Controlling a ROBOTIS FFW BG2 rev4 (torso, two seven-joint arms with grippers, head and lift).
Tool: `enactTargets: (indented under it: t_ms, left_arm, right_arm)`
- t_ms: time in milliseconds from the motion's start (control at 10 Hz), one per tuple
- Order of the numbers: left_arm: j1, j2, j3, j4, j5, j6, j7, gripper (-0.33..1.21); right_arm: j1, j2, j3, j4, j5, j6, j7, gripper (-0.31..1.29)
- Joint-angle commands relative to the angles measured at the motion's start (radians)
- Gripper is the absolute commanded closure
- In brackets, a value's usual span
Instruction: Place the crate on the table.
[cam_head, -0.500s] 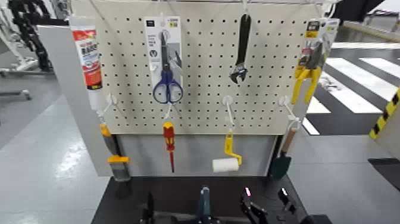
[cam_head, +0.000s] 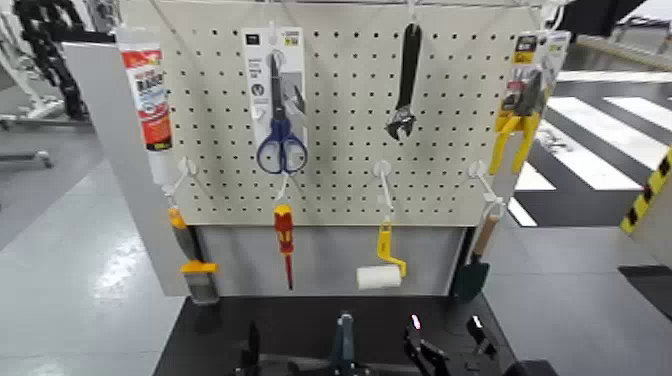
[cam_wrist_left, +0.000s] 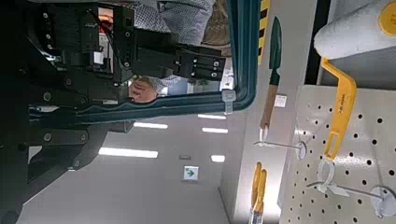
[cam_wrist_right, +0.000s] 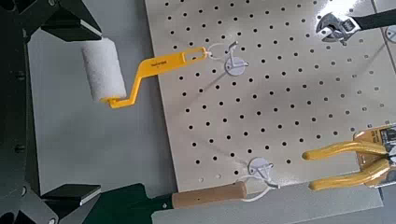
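Note:
Only the crate's upright handle bar shows in the head view, at the bottom edge over the black table. The crate's blue-grey rim crosses the left wrist view close to the camera. My left gripper is closed on the handle bar, low over the table's front. My right gripper is just to the right of it. In the right wrist view its two dark fingers stand wide apart with nothing between them, facing the pegboard. The crate's body is out of view.
The cream pegboard backs the table with scissors, a wrench, yellow pliers, a red screwdriver, a paint roller, a trowel and a sealant tube. Grey floor lies to both sides.

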Motion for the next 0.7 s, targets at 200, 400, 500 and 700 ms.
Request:
enactTargets:
  t_ms: [200,400,500,700]
  left_arm:
    - [-0.011,0.002,0.024,0.001,-0.001,0.008,0.035,1.19]
    - [-0.032,0.006,0.035,0.021,-0.007,0.026,0.072,1.19]
    - [-0.043,0.012,0.03,0.027,-0.013,0.034,0.072,1.19]
    - [-0.078,0.026,0.032,0.048,-0.042,0.052,0.072,1.19]
  right_arm:
    - [0.0,0.002,0.0,0.003,0.0,-0.002,0.0,0.15]
    - [0.0,0.002,0.002,0.003,0.0,-0.005,0.0,0.15]
    - [0.0,0.003,0.002,0.005,-0.002,-0.006,0.0,0.14]
    - [0.0,0.005,0.002,0.008,-0.003,-0.009,0.0,0.15]
